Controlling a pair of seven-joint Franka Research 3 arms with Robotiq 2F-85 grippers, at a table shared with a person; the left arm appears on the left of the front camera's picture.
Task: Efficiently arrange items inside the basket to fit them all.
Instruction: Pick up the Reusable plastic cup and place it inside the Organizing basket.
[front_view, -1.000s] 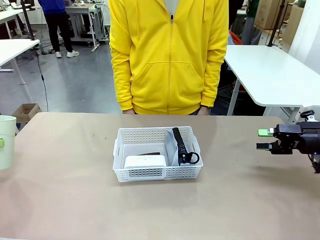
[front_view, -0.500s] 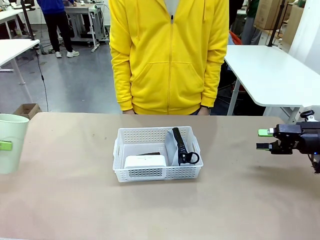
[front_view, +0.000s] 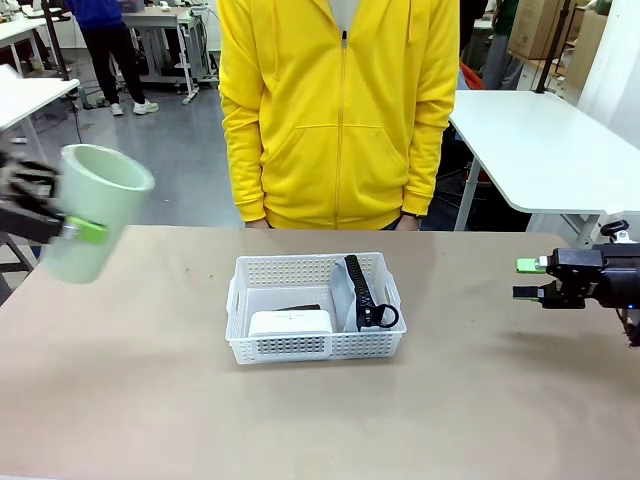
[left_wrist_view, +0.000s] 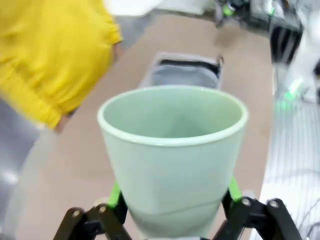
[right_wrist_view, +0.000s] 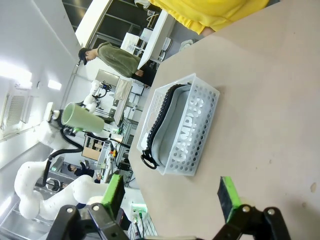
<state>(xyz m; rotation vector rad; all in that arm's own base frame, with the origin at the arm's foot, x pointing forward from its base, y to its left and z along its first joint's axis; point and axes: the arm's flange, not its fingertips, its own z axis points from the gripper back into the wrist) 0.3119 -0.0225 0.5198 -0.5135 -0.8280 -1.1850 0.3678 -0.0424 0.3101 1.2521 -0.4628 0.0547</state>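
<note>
Pouch (front_view: 362, 292), white box (front_view: 290, 322) already in basket (front_view: 316, 345); left gripper (left_wrist_view: 172, 207) clamps green cup (front_view: 95, 212), your last item. Right gripper (front_view: 529, 279) open, idle.

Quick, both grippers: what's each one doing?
Left gripper: shut on the pale green cup.
Right gripper: open, holding nothing.

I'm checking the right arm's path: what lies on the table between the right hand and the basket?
Nothing: the front view shows bare table between the open right hand and the basket.
</note>
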